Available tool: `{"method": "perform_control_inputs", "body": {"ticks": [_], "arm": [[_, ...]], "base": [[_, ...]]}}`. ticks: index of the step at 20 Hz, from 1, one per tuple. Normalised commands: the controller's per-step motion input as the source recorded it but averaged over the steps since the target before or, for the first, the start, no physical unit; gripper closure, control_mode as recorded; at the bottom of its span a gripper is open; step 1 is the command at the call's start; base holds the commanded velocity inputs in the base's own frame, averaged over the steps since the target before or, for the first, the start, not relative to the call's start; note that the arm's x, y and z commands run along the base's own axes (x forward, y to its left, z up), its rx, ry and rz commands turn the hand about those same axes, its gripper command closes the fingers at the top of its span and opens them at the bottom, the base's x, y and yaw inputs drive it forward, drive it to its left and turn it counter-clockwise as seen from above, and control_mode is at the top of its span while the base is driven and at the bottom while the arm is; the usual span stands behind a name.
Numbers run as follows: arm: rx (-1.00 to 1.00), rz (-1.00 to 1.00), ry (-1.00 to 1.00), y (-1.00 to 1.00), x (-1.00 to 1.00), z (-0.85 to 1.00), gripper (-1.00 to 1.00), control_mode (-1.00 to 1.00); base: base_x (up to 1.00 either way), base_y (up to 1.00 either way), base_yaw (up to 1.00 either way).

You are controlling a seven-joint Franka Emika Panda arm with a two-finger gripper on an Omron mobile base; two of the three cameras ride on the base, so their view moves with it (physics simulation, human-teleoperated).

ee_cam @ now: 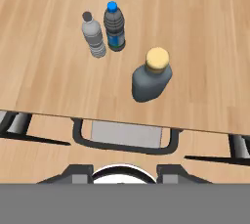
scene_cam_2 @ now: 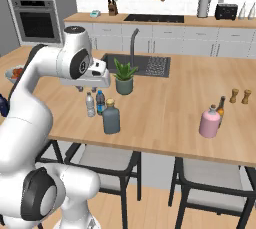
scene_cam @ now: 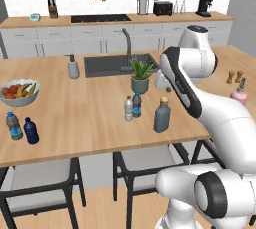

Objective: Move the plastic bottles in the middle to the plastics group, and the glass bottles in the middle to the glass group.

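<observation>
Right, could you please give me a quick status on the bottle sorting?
Claw open, empty, above the counter. Two water bottles and grey glass bottle still mid-counter. Potted plant just behind them.

Middle of my island counter point(scene_cam: 100, 133), 3 bottles upright:
- clear-whitish water bottle point(scene_cam: 128, 109), dark grey cap; touching or just beside
- blue-label water bottle point(scene_cam: 136, 105), dark body;
- slate-grey glass bottle point(scene_cam: 162, 115), tan cap, nearby.

Left end: 2 small bottles, blue-label point(scene_cam: 13, 126) and navy point(scene_cam: 31, 131).
Right end: 2 bottles, pink and amber.
</observation>
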Motion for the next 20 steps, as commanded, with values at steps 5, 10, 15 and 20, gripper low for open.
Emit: {"method": "perform_control_inputs", "body": {"ticks": [5, 10, 15, 20], "arm": [[-0.01, -0.03, -0.18, 0.0, 0.0, -0.12, -1.0, -1.0], [-0.01, -0.13, -0.19, 0.0, -0.07, -0.02, -1.0, -1.0], [-0.01, -0.05, 0.0, -0.25, 0.35, 0.0, -1.0, -1.0], [0.0, 0.0, 0.0, -0.1, 0.62, -0.09, -1.0, -1.0]], "base": [[0.0, 0.0, 0.0], [0.0, 0.0, 0.0], [0.0, 0.0, 0.0], [0.0, 0.0, 0.0]]}}
